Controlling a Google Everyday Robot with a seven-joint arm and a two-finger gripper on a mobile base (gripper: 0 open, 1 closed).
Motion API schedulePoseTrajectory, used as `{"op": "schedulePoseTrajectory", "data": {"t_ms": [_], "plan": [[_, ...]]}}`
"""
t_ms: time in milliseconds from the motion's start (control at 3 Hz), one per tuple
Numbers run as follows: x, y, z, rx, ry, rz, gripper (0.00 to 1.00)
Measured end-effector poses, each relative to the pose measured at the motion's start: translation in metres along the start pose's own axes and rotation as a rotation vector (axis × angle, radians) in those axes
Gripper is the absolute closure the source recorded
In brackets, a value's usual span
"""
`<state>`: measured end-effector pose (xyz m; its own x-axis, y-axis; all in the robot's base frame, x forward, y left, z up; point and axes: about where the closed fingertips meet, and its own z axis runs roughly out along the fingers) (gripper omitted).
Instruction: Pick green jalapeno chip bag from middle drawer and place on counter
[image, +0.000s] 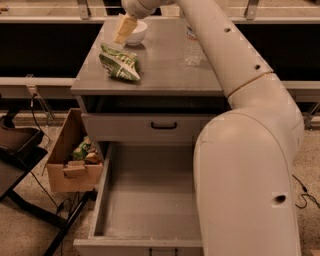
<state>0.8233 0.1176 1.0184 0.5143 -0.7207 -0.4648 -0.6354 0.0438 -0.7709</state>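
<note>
The green jalapeno chip bag lies flat on the grey counter, near its front left corner, with its white lettered band toward the front. My gripper hangs well above the bag, in front of a white bowl. Its pale fingers point more sideways than down and hold nothing. The middle drawer is pulled out below the cabinet, with a bare grey floor. My arm covers the drawer's right side.
A clear water bottle stands on the counter's right part. A shallower drawer front with a black handle sits above the open drawer. A cardboard box of small packets stands on the floor at left, beside a dark chair.
</note>
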Motion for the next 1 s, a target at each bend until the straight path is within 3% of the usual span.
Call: {"op": "schedulePoseTrajectory", "data": {"t_ms": [333,667,1000], "plan": [[0.000,0.000,0.000,0.000,0.000,0.000,0.00],[0.013,-0.010,-0.024,-0.002,0.079,0.040,0.00],[0.063,-0.027,-0.120,0.004,0.357,0.137,0.00]]}}
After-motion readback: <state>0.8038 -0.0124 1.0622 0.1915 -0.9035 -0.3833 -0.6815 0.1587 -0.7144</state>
